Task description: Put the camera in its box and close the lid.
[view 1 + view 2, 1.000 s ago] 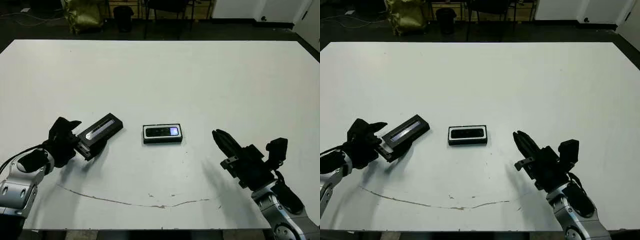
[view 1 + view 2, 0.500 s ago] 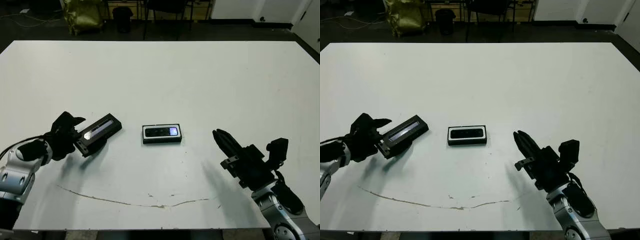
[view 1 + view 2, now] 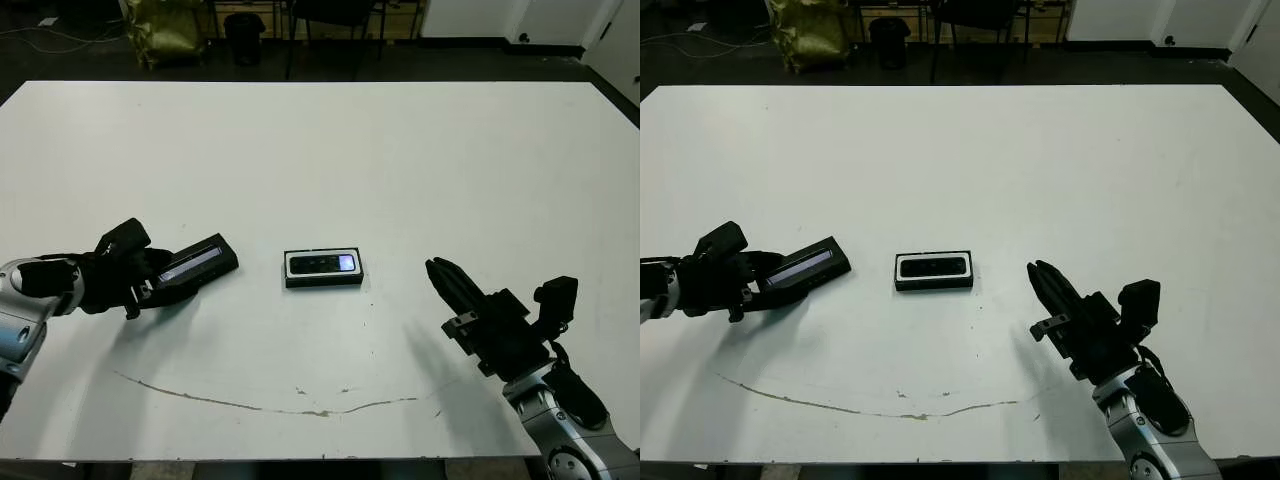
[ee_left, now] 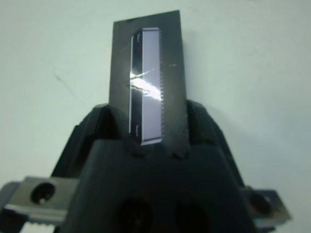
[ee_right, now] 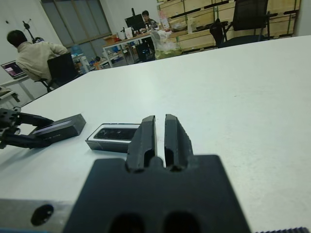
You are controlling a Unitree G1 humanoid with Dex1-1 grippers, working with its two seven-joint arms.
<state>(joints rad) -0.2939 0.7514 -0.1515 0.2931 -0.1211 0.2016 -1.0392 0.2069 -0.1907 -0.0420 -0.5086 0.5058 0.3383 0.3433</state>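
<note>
1. left gripper [image 3: 140, 284] pinches the lid [image 3: 197, 266] by one end; lid now lower and flatter than a second ago, left of the box [image 3: 324, 268], apart from it.
2. camera [image 3: 323, 263] sits inside the box.
3. right gripper [image 3: 447, 285] pressed together, idle right of the box.
4. lid not yet on; closing remains.

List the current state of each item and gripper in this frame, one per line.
camera: lying inside the box
box: on the table, uncovered
lid: off the box, gripped at one end by the left gripper
left gripper: shut on the lid
right gripper: shut, empty, hanging above the table right of the box
</note>
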